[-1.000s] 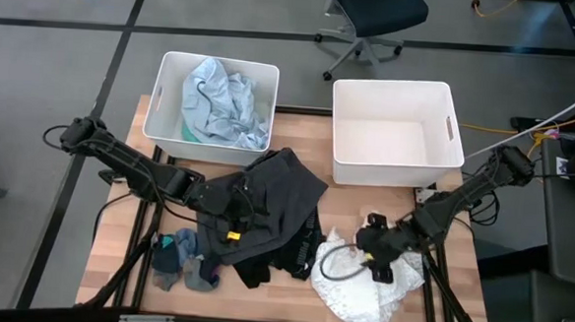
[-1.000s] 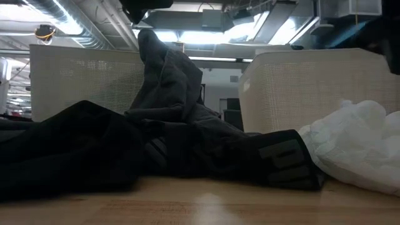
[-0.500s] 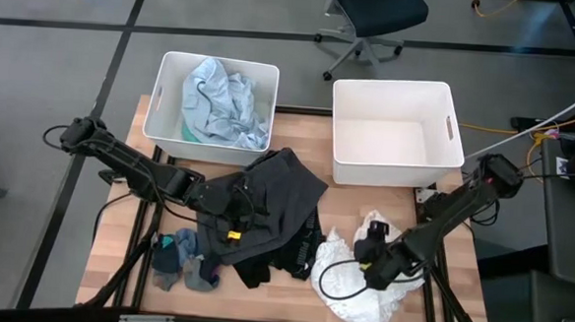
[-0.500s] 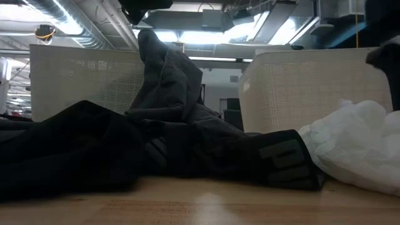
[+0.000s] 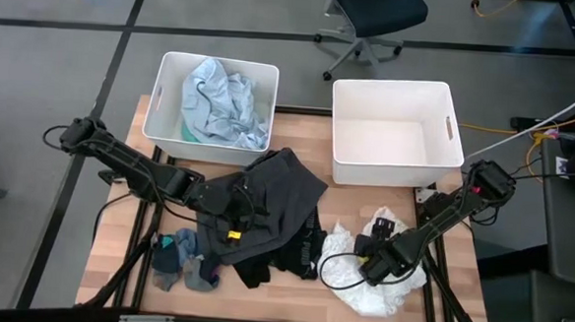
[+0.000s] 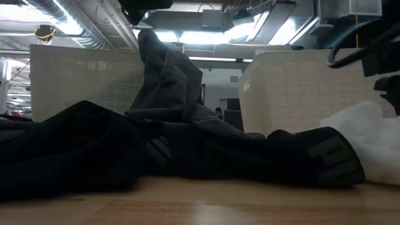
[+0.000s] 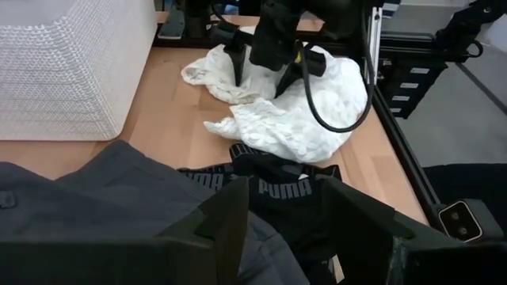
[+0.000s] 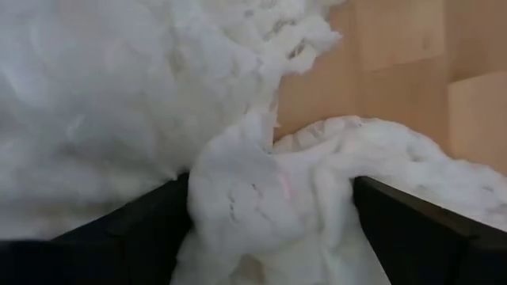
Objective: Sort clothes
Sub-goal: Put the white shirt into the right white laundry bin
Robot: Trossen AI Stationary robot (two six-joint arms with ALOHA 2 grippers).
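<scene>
While only the right arm is down in the clothes, we read the step in hand as the right arm's grab of the white garment [image 5: 360, 288], not yet a lift. Largest first: on the table [image 5: 298, 142], the left bin [image 5: 163, 90] at 11 o'clock already holds a pale blue garment [image 5: 222, 98]; the right bin [image 5: 343, 144] at 1 o'clock looks empty. The dark grey garment [image 5: 281, 195] sprawls over table centre, with a black piece [image 7: 285, 186] poking out toward the white one. The white garment sits at 5 o'clock, touching the dark pile's edge. The socks [image 5: 179, 257] lie at 7 o'clock. The left gripper [image 5: 228, 212] sits over the dark garment at centre-left; in its wrist view the fingers [image 7: 230, 222] stand spread, with fabric below them rather than pinched. The right gripper [image 5: 373, 269] is pressed down into the white garment; its fingers [image 8: 396, 218] are spread with a fold bunched between them. Next move, as we judge it: close on that fold, lift clear of the black piece, carry to the right bin. Risk: the cable looped on the fabric could snag.
</scene>
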